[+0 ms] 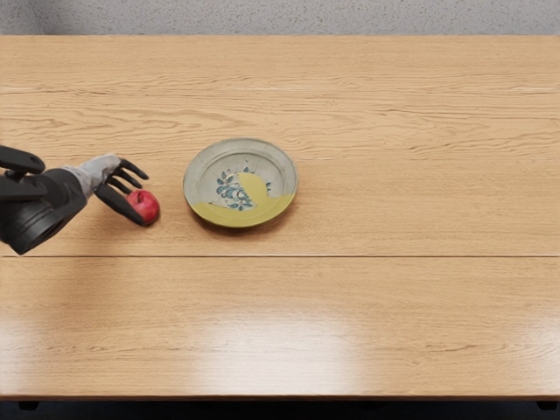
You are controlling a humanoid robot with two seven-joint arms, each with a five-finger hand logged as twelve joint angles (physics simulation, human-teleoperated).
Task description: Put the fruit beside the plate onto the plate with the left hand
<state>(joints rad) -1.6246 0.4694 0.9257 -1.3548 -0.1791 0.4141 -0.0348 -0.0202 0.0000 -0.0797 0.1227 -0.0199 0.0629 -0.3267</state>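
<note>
Clearly, the small red fruit point(146, 206) lies on the wooden table point(394, 289), not on the plate. It sits just beside the plate point(273, 168), on the plate's left side in the head view, with a narrow strip of bare wood between the two. The fruit is round and shiny.

The plate is round and shallow, with a grey rim. Its inner surface is partly yellow on the lower side, and it carries a blue-green leaf pattern near the middle. Nothing rests on it.

The left hand point(107, 175) is at the fruit's left side. Its dark fingers point(119, 201) are spread apart and point toward the fruit. The lowest finger reaches along the left edge of the fruit and seems to touch it, while the other fingers are above and a little behind it. The hand does not close around the fruit. The grey palm joins a thick black forearm point(35, 214) that comes in from the left edge of the picture.
</note>
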